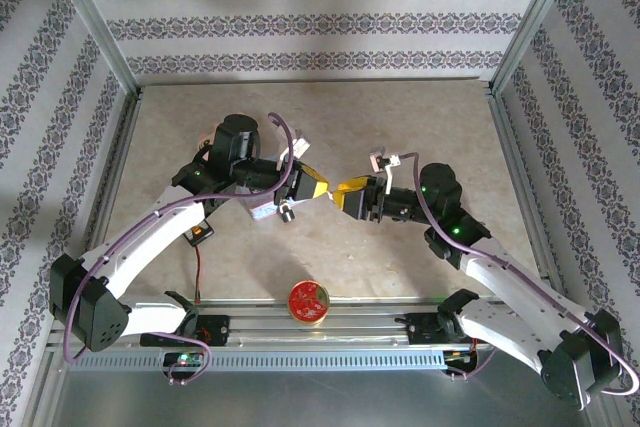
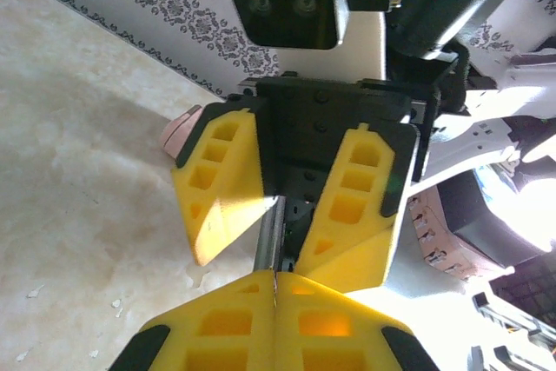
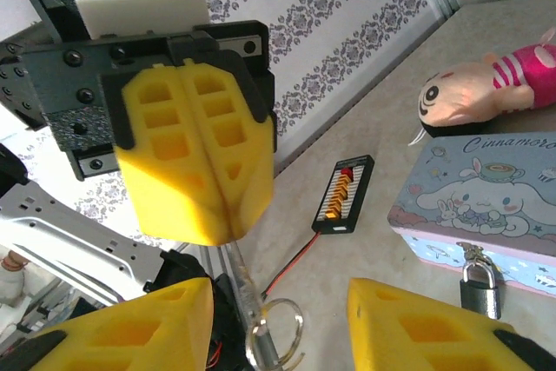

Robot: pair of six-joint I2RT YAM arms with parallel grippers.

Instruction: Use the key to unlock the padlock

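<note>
Left end effector (image 3: 228, 230) is clamped fully shut on the key (image 3: 236, 271). The metal shaft pokes out from between its yellow fingers, with the ring (image 3: 301, 326) end pointing at the other arm. Right end effector (image 3: 278, 288) is nose to nose with it, jaws about halfway apart, one finger on each side of the ring. As far as I can see it isn't gripping anything.

In the right wrist view the padlock (image 3: 479, 288) sits at about 4 o'clock. It's upright against the front wall of the pale blue cartoon tin (image 3: 486, 206), with its shackle up at the lid edge, well apart from the key. The tin's lid is down, so I can't tell what's inside. A little doll (image 3: 486, 84) lies on the counter (image 1: 400, 127) behind the tin at 2 o'clock. A black connector board (image 3: 346, 193) with a red wire is near the middle of that view.

From the top camera, a round red disc (image 1: 309, 299) sits at 6 o'clock from the two end effectors, by the near rail.
</note>
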